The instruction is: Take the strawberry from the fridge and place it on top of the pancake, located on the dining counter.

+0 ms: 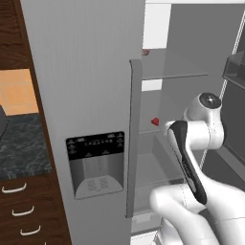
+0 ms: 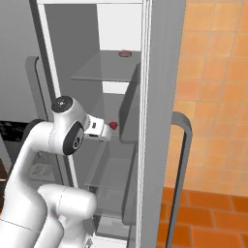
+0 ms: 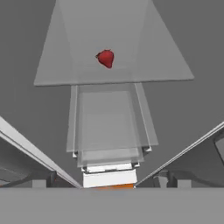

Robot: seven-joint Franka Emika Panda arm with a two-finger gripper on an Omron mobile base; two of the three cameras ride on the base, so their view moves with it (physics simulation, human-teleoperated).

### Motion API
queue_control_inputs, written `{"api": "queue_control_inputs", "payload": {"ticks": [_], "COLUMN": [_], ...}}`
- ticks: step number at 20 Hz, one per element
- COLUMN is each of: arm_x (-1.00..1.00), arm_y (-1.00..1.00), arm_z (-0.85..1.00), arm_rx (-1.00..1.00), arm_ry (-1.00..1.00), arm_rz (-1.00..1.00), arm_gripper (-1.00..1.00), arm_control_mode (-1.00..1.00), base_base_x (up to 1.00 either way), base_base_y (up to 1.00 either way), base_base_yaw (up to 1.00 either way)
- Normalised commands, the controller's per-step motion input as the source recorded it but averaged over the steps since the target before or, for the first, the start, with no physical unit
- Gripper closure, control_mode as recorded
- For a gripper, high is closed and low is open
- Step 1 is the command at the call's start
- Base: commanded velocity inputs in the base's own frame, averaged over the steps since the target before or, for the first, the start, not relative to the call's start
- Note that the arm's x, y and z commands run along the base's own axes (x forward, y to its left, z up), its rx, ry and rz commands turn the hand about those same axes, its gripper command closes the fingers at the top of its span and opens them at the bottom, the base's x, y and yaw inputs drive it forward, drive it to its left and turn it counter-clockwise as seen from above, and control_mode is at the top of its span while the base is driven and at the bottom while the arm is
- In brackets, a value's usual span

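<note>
In the left base view the strawberry [image 1: 155,121] sat on a glass shelf [image 1: 174,74] level inside the open fridge [image 1: 91,95], the wrist hiding the fingers. The right base view showed it just beyond the hand. In the hand view it looked tiny, light, soft, best pinched gently across its sides; the fingers stood wide apart, empty, their tips cut off.

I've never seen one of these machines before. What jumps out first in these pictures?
The big white robot arm reaching into the open grey fridge catches the eye first. Next is the lone red strawberry, small against all that grey, sitting on a clear glass shelf inside, ahead of the arm. On the closed left door, a black dispenser panel stands out beside the long vertical handle.
</note>
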Motion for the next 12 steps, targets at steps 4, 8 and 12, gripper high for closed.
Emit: {"api": "queue_control_inputs", "payload": {"ticks": [4, 8, 12], "arm_x": [0.42, 0.43, 0.50], "arm_y": [-0.18, -0.07, 0.00], "arm_z": [-0.05, -0.12, -0.12], "arm_rx": [0.07, 0.03, 0.00], "arm_ry": [0.14, 0.11, 0.08], "arm_rz": [-0.06, -0.02, -0.02], "arm_gripper": [-1.00, -1.00, -1.00], "arm_control_mode": [-1.00, -1.00, -1.00], "base_base_x": [0.00, 0.00, 0.00], "base_base_y": [0.00, 0.00, 0.00], "base_base_yaw": [0.00, 0.00, 0.00]}}
